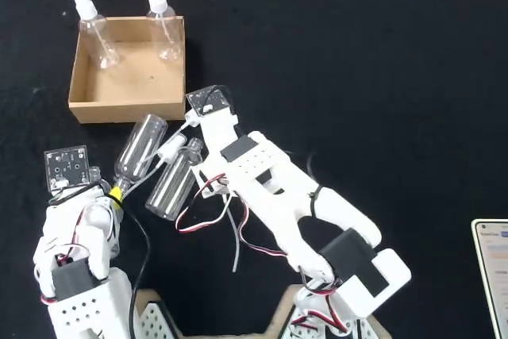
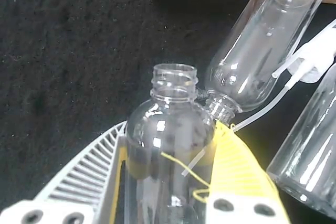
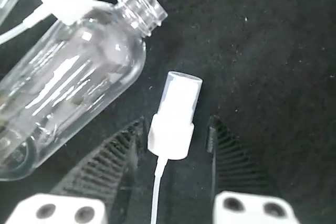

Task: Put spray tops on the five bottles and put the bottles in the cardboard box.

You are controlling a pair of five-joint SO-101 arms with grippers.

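- One left gripper [image 2: 170,127], at the near left of the black table [image 1: 381,77]: we found its white and yellow fingers closed on the sides of the held bottle [image 2: 168,150], which was clear and uncapped, its open neck pointing away from the wrist.
- One cardboard box [image 1: 127,105], open-topped, at the far left of the table.
- Two capped bottles in that box, each with a white spray top fitted: we logged the left capped bottle [image 1: 99,41] standing in the far left corner and the right capped bottle [image 1: 165,33] standing in the far right corner.
- One first lying bottle [image 1: 141,147], uncapped, on its side on the table just in front of the box, base toward the box; we noted its neck at the tip of the yellow finger.
- One loose spray top [image 1: 171,148], lying between the two lying bottles, its thin tube running toward the left gripper.
- One second lying bottle [image 1: 173,182], uncapped, on its side just beside the first and roughly parallel to it.
- One right gripper [image 3: 176,123], by the second lying bottle's neck: we recorded its jaws apart, one on either side of the straddled spray top [image 3: 176,103], which lay on the table, a gap showing at each side.
- One flat screen device [image 1: 492,275], at the table's right edge, well apart from everything else.
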